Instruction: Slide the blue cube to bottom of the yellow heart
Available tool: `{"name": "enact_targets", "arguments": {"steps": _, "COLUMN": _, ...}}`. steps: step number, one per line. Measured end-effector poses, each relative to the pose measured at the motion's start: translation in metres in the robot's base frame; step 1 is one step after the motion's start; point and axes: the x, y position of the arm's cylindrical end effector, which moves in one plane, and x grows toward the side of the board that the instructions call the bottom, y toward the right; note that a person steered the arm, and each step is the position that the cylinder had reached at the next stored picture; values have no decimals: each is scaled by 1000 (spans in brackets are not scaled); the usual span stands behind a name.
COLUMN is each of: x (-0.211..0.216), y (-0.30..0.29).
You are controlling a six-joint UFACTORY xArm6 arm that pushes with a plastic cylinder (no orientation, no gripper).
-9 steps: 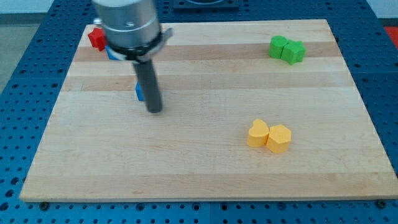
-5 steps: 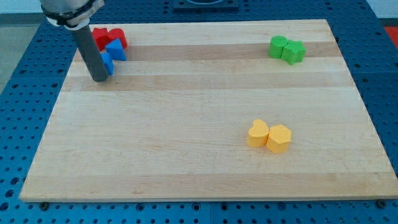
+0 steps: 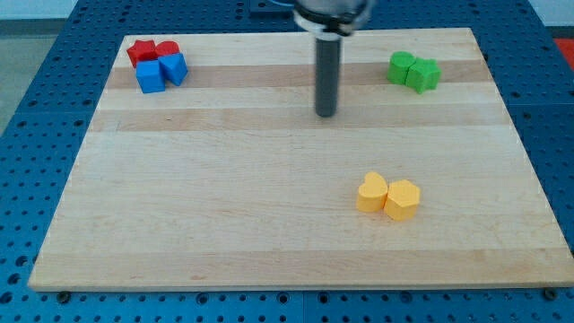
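Observation:
The blue cube sits at the view's upper left, touching a second blue block on its right. The yellow heart lies at the lower right of the middle, touching another yellow block on its right. My tip rests on the board in the upper middle. It is far to the right of the blue cube, and above and a little left of the yellow heart. It touches no block.
Two red blocks sit just above the blue ones near the board's top left corner. Two green blocks stand together at the upper right. The wooden board lies on a blue perforated table.
The blue cube went up and left until it sat under the red blocks. My tip, which was beside it, has since swung far right to the upper middle.

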Motion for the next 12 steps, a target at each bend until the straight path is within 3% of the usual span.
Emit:
{"name": "enact_targets", "arguments": {"steps": 1, "x": 13, "y": 20}}
{"name": "enact_targets", "arguments": {"steps": 2, "x": 34, "y": 81}}
{"name": "enact_targets", "arguments": {"steps": 3, "x": 35, "y": 162}}
{"name": "enact_targets", "arguments": {"steps": 4, "x": 19, "y": 197}}
{"name": "enact_targets", "arguments": {"steps": 6, "x": -43, "y": 185}}
{"name": "enact_targets", "arguments": {"steps": 9, "x": -51, "y": 143}}
{"name": "enact_targets", "arguments": {"steps": 10, "x": -60, "y": 184}}
{"name": "enact_targets", "arguments": {"steps": 12, "x": -99, "y": 89}}
